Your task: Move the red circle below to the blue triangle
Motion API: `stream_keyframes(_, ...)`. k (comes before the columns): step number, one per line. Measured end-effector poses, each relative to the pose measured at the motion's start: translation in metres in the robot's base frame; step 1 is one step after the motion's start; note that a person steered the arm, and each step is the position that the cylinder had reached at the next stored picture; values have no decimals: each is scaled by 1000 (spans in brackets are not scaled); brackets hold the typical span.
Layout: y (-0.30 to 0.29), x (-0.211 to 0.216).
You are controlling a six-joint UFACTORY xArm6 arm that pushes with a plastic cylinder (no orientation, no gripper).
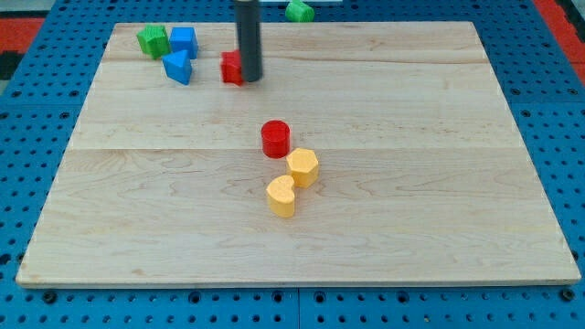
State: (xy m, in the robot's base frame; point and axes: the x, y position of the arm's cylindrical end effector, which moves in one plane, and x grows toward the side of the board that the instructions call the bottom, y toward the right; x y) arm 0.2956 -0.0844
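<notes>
Where a claw might sit, the arm ends only in a straight, dark, smooth rod, so nothing opens, shuts or grips; my tip (249, 79) rests on the desk (411, 137) near the view's top. A small red block (231, 68) lies right against the tip's left side, seemingly touching it; the rod hides part of it, so its shape cannot be told.

The red circle (275, 139), a short glossy cylinder, stands well below the tip and slightly to the view's right, near the desk's middle; the blue triangle (178, 67), a small wedge, lies to the tip's left, beyond the red block and about level with it; circle and triangle are well apart.

Just above the triangle sits a blue cube (184, 40), with a green block (153, 40) of many-sided outline beside it, further left of the tip. Below the red circle, further from the tip, a yellow hexagon (303, 168) and a yellow heart (281, 196) sit close together. Another green block (299, 11) lies above and right of the tip, at the desk's far edge.

The desk is a pale wooden board with fine grain and visible plank joints; it rests on a blue perforated base (558, 91).
</notes>
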Motion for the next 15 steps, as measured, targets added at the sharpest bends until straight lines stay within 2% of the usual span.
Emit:
stream_keyframes(1,-46,-24)
stream_keyframes(2,45,2)
stream_keyframes(3,152,71)
stream_keyframes(4,203,169)
stream_keyframes(5,172,218)
stream_keyframes(7,75,162)
stream_keyframes(9,49,107)
stream_keyframes(10,61,79)
stream_keyframes(11,-4,51)
stream_keyframes(12,-56,45)
stream_keyframes(13,20,81)
stream_keyframes(14,125,162)
stream_keyframes(15,158,243)
